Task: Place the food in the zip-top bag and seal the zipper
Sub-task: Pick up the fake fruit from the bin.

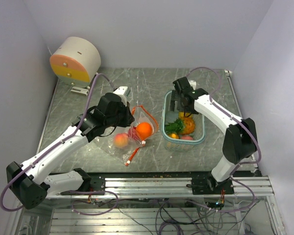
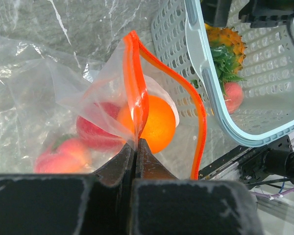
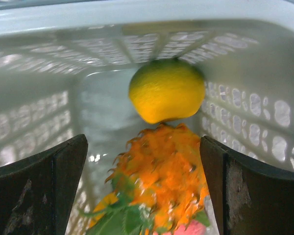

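White, rounded link shells joined by black joint housings are seen on the left arm (image 1: 54,152) and the right arm (image 1: 215,113); a lilac cable (image 1: 86,110) is run in loose loops along each arm; the left base (image 1: 85,182) is formed of black blocks; the left gripper (image 2: 135,147) is fitted with matte black, wedge-shaped fingers (image 2: 112,169); on the right gripper (image 3: 143,161) the black finger edges are scuffed pale and slightly chipped.
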Robot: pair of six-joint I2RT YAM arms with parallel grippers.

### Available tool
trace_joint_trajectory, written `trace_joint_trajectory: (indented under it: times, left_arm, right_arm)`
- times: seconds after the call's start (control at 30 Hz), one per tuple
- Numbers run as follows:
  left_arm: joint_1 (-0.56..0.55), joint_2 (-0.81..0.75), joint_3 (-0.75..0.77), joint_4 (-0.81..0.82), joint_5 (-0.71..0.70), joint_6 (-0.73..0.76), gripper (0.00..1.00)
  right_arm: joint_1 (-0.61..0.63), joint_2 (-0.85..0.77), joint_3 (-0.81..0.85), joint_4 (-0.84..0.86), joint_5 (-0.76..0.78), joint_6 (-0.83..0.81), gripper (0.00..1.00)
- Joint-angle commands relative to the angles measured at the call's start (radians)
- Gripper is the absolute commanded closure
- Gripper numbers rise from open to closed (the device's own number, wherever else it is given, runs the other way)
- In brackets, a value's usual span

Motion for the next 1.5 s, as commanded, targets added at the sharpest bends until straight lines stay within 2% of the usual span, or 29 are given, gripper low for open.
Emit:
trace_joint_trajectory:
  times: [0.0,0.2,0.57,0.7,0.8,0.83,1.23,1.37,1.47]
  left_arm:
    - [0.000,0.003,0.051,-0.001,-0.027,0.029,0.93]
    - [0.007,0.031,0.071,-0.009,-0.027,0.049,0.93]
    - [0.046,0.071,0.092,-0.020,0.000,0.070,0.93]
    - [0.054,0.083,0.104,-0.029,-0.001,0.074,0.93]
    - [0.057,0.086,0.109,-0.031,-0.001,0.075,0.93]
    - [0.057,0.084,0.108,-0.029,-0.001,0.074,0.93]
    - [0.061,0.056,0.065,0.026,0.022,0.066,0.93]
    - [0.062,0.053,0.066,0.036,0.027,0.061,0.93]
    - [0.062,0.056,0.064,0.047,0.041,0.056,0.93]
  right_arm:
    - [-0.008,0.055,0.003,0.047,0.162,-0.048,0.03]
    - [-0.012,0.075,-0.110,0.182,0.231,-0.077,0.03]
    - [-0.027,0.137,-0.261,0.422,0.197,-0.107,0.08]
    - [-0.026,0.147,-0.262,0.464,0.214,-0.127,0.22]
    - [-0.027,0.132,-0.243,0.446,0.214,-0.136,0.39]
    - [-0.027,0.114,-0.241,0.443,0.208,-0.139,0.41]
    - [-0.025,-0.206,-0.223,0.395,0.001,-0.141,0.44]
    - [-0.025,-0.277,-0.177,0.364,-0.173,-0.162,0.44]
    - [-0.023,-0.297,-0.114,0.339,-0.394,-0.174,0.44]
